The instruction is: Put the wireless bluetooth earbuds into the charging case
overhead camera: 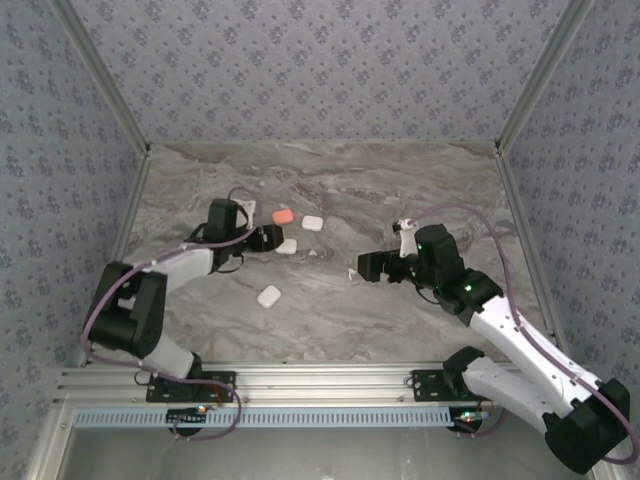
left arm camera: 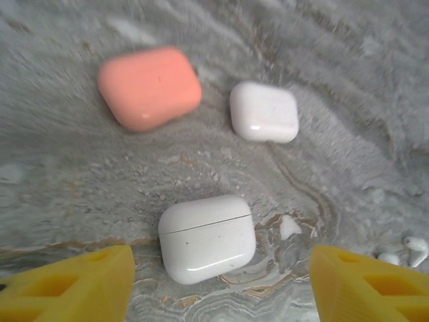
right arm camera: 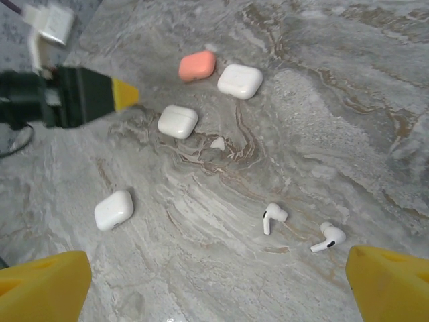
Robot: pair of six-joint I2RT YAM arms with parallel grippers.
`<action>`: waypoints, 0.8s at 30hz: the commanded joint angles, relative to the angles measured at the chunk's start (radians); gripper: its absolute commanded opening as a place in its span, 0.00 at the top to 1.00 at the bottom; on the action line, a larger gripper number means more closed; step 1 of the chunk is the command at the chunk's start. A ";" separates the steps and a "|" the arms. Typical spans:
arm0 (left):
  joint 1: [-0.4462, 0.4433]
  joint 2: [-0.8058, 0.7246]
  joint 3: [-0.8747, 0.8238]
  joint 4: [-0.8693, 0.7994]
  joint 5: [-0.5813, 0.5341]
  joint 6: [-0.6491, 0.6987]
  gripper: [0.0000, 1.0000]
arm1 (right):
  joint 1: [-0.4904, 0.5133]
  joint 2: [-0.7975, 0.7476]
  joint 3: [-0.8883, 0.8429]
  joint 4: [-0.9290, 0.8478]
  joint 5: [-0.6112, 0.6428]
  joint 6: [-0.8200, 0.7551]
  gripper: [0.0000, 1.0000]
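On the left, the left claw [left arm camera: 218,288] hangs spread wide and empty over a closed white case [left arm camera: 206,238]. Farther off sit a coral case [left arm camera: 149,87] and a second white case [left arm camera: 264,111], lids down. To the right, two white earbuds [right arm camera: 272,216] lie loose on the table [right arm camera: 335,100] under the right claw [right arm camera: 214,288], likewise released and empty. Nothing is seated yet, I'd say: a case must be opened first

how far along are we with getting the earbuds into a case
Nothing looks done: two white earbuds lie loose on the table. In hand: neither gripper holds anything; the left gripper is open facing a shut white case, the right gripper open above the earbuds. Left: open a case, seat both buds.
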 commanded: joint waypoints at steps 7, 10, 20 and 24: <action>0.073 -0.378 -0.126 -0.120 -0.120 -0.041 0.18 | 0.118 0.271 0.156 -0.046 -0.178 -0.680 0.00; 0.114 -0.487 -0.179 -0.141 -0.124 -0.107 0.13 | 0.176 0.435 0.294 -0.161 -0.144 -0.878 0.00; 0.244 -0.810 -0.302 -0.307 -0.204 -0.199 0.01 | 0.328 0.902 0.639 -0.199 -0.102 -1.242 0.01; 0.305 -0.895 -0.328 -0.370 -0.206 -0.217 0.01 | 0.367 1.033 0.728 -0.207 -0.095 -1.324 0.06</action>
